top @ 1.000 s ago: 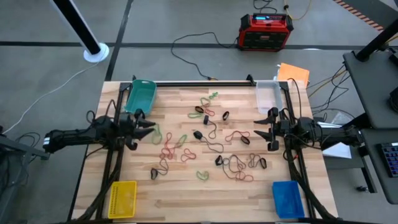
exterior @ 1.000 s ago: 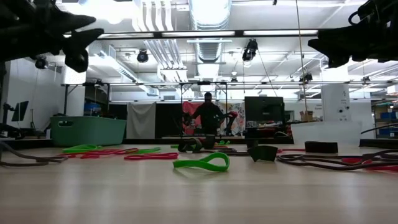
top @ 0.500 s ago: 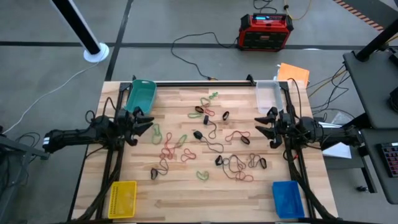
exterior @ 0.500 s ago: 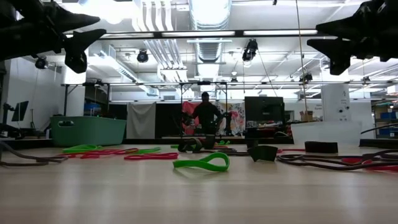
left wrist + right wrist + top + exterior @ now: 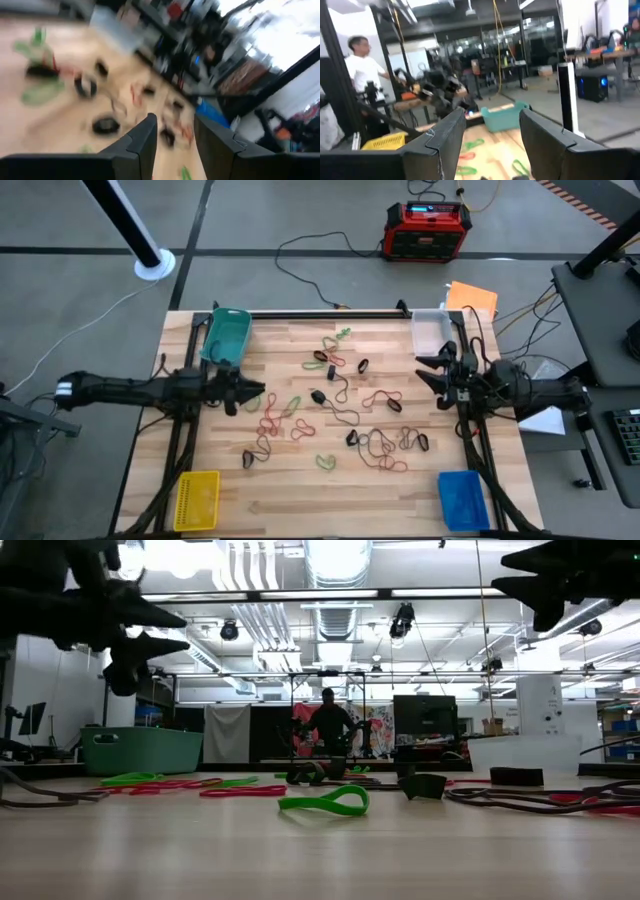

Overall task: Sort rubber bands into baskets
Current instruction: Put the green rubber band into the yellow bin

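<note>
Sorting seems to be at its very beginning: the small thin rubber bands (image 5: 330, 415) in red, green, black and brownish colours all lie loose on the middle of the wooden worktop (image 5: 290, 495), and as far as the pictures show none is inside a basket. The teal green plastic basket (image 5: 225, 335) and the clear white plastic basket (image 5: 430, 332) stand at the two far corners, the yellow plastic basket (image 5: 197, 498) and the blue plastic basket (image 5: 462, 498) at the two near corners, all well apart from the bands. The left end effector (image 5: 248, 392) hovers above the worktop just beside a green band, its two dark fingers (image 5: 145, 142) spread with a clear gap and nothing between them. The right end effector (image 5: 432, 373) hangs near the clear white basket, its fingers also spread and pinching nothing. So every band is left to pick and to place, in my judgement. No brand, label or writing can be read; the red-and-black box (image 5: 428, 230) on the floor is too small to tell.
</note>
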Tool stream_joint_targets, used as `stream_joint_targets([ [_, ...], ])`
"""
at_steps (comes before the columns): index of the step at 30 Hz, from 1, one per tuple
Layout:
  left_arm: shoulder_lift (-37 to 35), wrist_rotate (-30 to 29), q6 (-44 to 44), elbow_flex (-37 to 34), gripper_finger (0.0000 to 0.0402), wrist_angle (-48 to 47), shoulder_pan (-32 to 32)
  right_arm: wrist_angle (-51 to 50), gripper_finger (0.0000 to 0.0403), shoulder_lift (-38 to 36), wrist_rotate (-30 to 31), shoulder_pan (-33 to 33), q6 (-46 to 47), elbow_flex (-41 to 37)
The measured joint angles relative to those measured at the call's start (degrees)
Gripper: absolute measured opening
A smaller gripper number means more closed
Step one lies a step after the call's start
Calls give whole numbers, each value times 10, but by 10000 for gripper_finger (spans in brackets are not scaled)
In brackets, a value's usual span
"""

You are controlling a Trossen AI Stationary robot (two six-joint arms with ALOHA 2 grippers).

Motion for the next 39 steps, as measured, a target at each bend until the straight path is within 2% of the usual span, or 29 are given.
stream_joint_targets([
  [3, 65, -6, -3, 93, 106, -123, -39, -43, 183, 32, 0, 0, 10, 37],
  [8, 174, -89, -51, 242, 89, -380, -98, -100, 183, 88, -1, 0, 34, 84],
  [11, 233, -106, -94, 299, 82, -490, -127, -124, 183, 120, -1, 0, 54, 111],
  [13, 268, -106, -118, 320, 80, -528, -144, -137, 183, 136, -1, 0, 61, 126],
  [19, 348, -101, -148, 333, 79, -539, -165, -151, 183, 169, -1, 0, 41, 149],
  [28, 418, -101, -192, 304, 83, -539, -145, -152, 183, 179, -1, 0, 25, 152],
  [39, 498, -125, -174, 301, 158, -539, -104, -153, 183, 179, -1, 0, 11, 152],
])
